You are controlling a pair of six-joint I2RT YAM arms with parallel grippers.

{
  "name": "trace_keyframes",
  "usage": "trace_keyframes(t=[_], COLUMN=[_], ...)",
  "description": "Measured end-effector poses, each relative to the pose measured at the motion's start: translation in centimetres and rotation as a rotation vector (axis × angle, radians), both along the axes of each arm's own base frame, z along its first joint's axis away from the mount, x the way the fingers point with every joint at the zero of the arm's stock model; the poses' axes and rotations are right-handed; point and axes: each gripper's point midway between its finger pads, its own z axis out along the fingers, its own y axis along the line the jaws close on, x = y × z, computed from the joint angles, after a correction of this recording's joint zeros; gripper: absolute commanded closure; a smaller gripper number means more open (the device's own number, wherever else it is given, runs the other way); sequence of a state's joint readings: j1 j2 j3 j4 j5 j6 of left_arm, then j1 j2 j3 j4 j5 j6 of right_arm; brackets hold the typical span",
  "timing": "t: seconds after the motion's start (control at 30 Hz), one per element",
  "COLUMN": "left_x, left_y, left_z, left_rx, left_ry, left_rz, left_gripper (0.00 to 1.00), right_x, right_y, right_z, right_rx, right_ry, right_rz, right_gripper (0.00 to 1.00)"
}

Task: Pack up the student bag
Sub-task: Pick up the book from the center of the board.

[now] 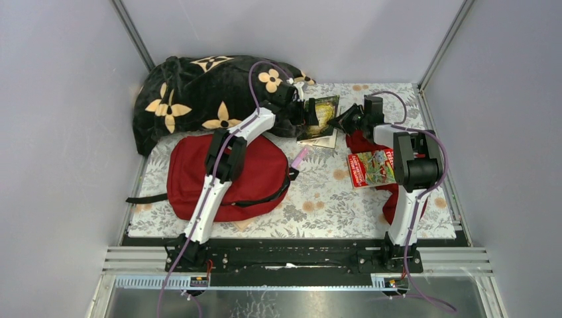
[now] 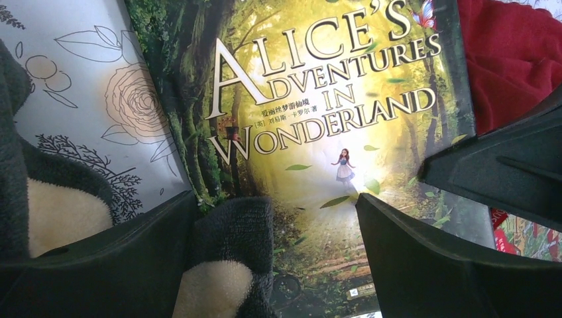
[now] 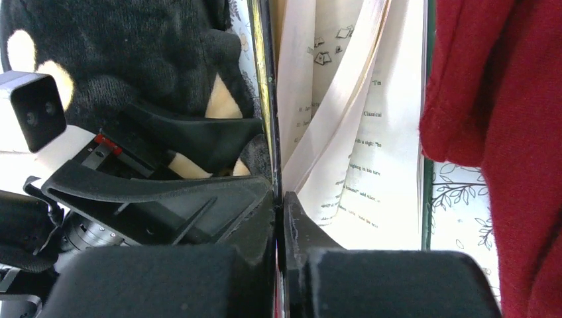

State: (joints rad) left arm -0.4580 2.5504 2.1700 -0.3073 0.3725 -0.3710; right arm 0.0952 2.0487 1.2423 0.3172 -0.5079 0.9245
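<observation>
The black plush blanket (image 1: 192, 93) with orange flowers lies bunched in the far left corner of the floral table cover (image 1: 325, 199). Near it, toward the front, the student bag (image 1: 262, 175) lies flat on the left half of the table, directly beneath the left arm, with a black strap trailing off its left side. A small pink item (image 1: 299, 158) lies just beside the bag's right edge; it cannot be identified. The left gripper (image 1: 306, 111) is at the far centre, fully released, its fingers (image 2: 424, 265) spread wide over the front cover of the Alice's Adventures in Wonderland book (image 1: 323, 112), with a fold of blanket between them. The right gripper (image 3: 280, 205) meets the book from the right and is clenched on the edge of the front cover; the pages fan apart behind that cover. A limp red garment (image 1: 361, 142) lies under the right arm, and a second, brightly coloured book (image 1: 371, 167) rests on it.
</observation>
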Motion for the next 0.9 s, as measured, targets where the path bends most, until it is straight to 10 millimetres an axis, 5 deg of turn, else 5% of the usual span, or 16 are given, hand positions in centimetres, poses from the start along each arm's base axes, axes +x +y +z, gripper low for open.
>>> trace_keyframes(t=[0.27,0.4,0.47,0.6,0.77,0.9], left_x=[-0.2,-0.8,-1.0,-1.8,-4.2,-6.0], left_y=[0.2,0.5,0.6,1.3,4.5,7.8], left_z=[0.7,3.4,6.5,15.9,25.9,28.3], left_rx=[0.008,0.006,-0.009,-0.088,-0.196,-0.284], left_ry=[0.001,-0.003,-0.029,-0.135,-0.244,-0.225], left_rz=[0.007,0.022,0.04,0.066,0.112,0.135], left_gripper=[0.01,0.01,0.01,0.01,0.01,0.01], right_x=[-0.1,0.5,0.7,1.1,1.2,0.2], right_y=[0.1,0.3,0.2,0.0,-1.4,-2.4], right_z=[0.0,1.3,2.5,6.0,11.2,15.5], right_rx=[-0.003,0.009,0.024,0.078,0.141,0.17], right_ry=[-0.004,-0.037,-0.065,-0.14,-0.239,-0.327], right_rz=[0.012,0.014,0.012,0.017,0.013,0.02], right_gripper=[1.0,1.0,1.0,1.0,1.0,1.0])
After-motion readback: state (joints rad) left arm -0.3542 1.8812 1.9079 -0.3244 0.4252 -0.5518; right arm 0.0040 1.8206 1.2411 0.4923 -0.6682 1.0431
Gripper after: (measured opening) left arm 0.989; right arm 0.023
